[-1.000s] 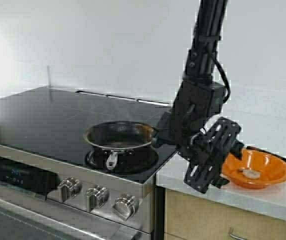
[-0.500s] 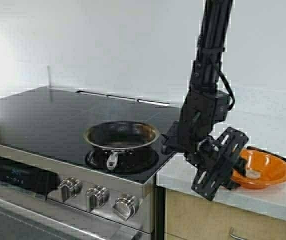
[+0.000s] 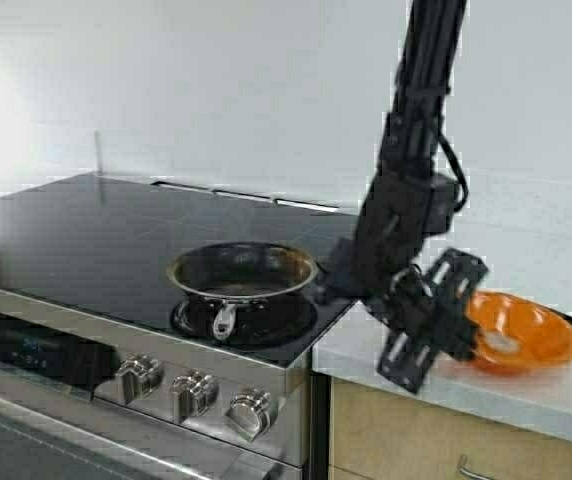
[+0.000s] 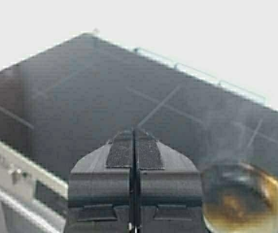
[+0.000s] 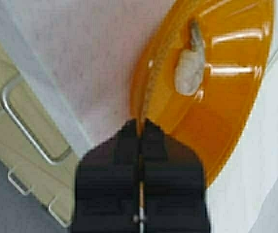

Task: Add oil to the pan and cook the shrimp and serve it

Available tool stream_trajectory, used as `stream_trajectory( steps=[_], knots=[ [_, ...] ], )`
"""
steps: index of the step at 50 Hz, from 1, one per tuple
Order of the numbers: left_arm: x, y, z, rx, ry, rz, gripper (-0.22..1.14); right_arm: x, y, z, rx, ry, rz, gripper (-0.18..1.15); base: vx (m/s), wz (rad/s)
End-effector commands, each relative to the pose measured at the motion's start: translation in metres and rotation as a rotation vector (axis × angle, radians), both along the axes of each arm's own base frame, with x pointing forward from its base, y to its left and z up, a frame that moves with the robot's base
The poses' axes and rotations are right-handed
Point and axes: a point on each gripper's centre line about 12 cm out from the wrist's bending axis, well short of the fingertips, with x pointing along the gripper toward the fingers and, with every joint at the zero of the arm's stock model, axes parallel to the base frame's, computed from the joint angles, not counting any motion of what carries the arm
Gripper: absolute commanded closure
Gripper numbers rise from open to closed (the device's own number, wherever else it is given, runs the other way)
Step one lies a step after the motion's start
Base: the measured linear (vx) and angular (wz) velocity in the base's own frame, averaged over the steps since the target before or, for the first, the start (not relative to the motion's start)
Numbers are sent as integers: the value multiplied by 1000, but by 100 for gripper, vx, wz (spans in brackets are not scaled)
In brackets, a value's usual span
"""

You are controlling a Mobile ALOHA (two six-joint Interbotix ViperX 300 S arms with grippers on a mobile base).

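1 right end effector [image 5: 140,127] pinches orange bowl [image 5: 226,92] rim.

The pan [image 3: 242,272] sits on the front right part of the stove [image 3: 86,225], its handle toward the knobs [image 3: 194,394] along the stove's front edge. To the right of the stove lies the desk [image 3: 526,395], with a drawer [image 3: 426,445] beneath it. A bowl [image 3: 521,333] rests on the desk, well right of the pan, and the shrimp [image 3: 499,343] lies inside it. The right gripper [image 3: 463,338] is at the bowl's left rim, between pan and bowl, clamped on the rim. The left gripper [image 4: 134,141] is held up in front of the stove, left of the pan.
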Motion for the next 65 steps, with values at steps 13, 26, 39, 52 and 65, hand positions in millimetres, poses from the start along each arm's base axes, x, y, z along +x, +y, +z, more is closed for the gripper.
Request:
stream_trajectory(
  steps=[13,26,39,52,65],
  knots=[
    [2,0,2,1,-6,0,89,14,64,89,174,-128,121,92,0,0],
    [2,0,3,1,-8,1,89,39,126,161,504,-158,214,92,0,0],
    [1,0,3,1,-9,1,89,72,175,211,775,-191,312,92,0,0],
    [1,0,4,0,-12,0,89,123,176,215,1129,-98,303,92,0,0],
    [1,0,4,0,-12,0,89,156,165,197,1498,-17,237,92,0,0]
  ],
)
